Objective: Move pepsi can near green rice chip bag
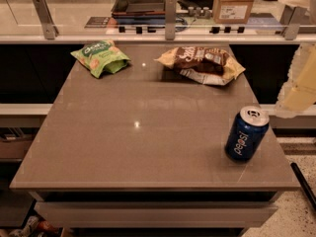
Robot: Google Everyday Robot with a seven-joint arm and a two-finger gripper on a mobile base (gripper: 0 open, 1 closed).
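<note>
While the pepsi can (246, 134) stands upright near the front-right corner of the worktop (143, 132), well apart from the green rice chip bag (100, 58) at back left, the end effector (298, 85) hangs beyond the right edge — can't tell if it's clenched or released. Can's prob. rigid, smooth, slippery — grip mid-body, across the sides.

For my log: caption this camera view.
Dark blue pepsi can stands front-right, green rice chip bag back-left, pale gripper right of the table.

hand (297, 90) right of pepsi can (246, 134) on table (138, 147).
</note>
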